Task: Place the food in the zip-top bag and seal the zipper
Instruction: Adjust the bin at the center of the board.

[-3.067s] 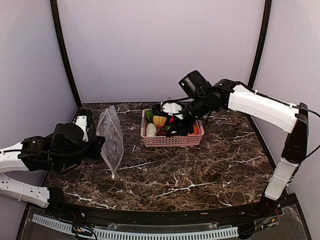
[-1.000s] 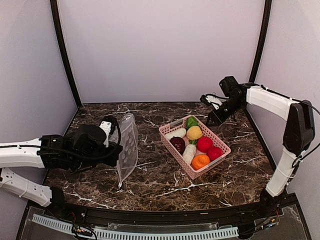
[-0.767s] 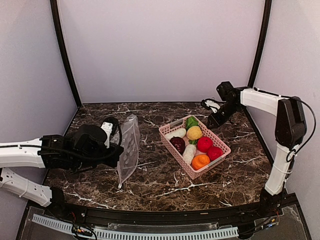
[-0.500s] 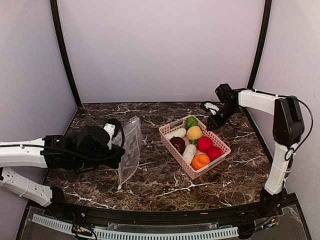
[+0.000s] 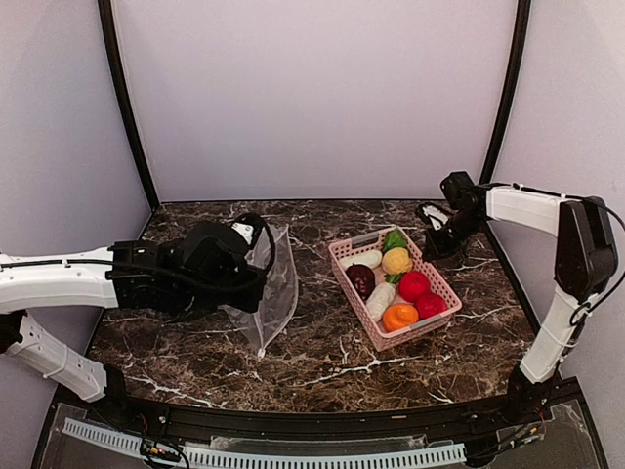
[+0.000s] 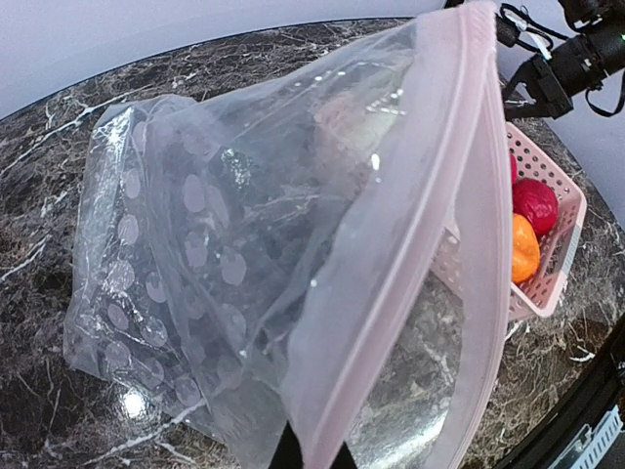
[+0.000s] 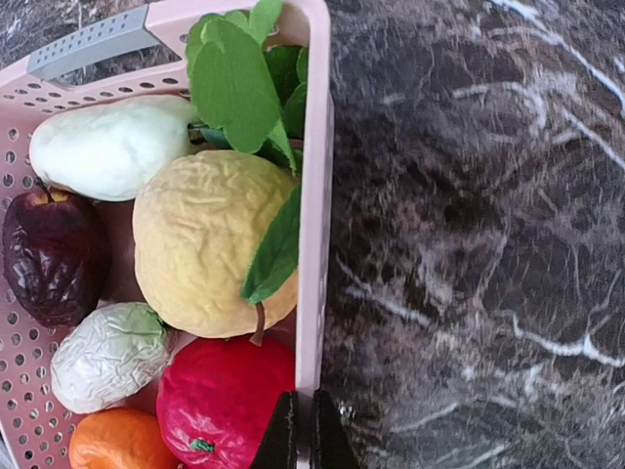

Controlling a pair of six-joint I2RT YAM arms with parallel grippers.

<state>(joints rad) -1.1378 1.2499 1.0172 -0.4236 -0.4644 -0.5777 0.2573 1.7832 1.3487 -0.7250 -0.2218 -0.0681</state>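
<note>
1. Bag hold: the left gripper has its fingers pinched together on the mouth edge of the zip-top bag, at the bottom centre of the left wrist view.
2. In the top view the bag hangs left of centre, its lower corner down at the dark marble table.
3. The zipper, a pale pink strip, has its two lips spread apart, so the mouth gapes toward the basket.
4. The right gripper has its fingers clamped on the right-hand rim of the pink mesh basket, which sits right of centre in the top view, near the bag but apart from it.
5. All the toy food lies inside the basket. The right wrist view shows:
   - green leafy piece at the top
   - white radish
   - yellow-peach ball
   - dark purple piece at the left edge
   - second radish
   - red ball
   - orange at the lower left
</note>
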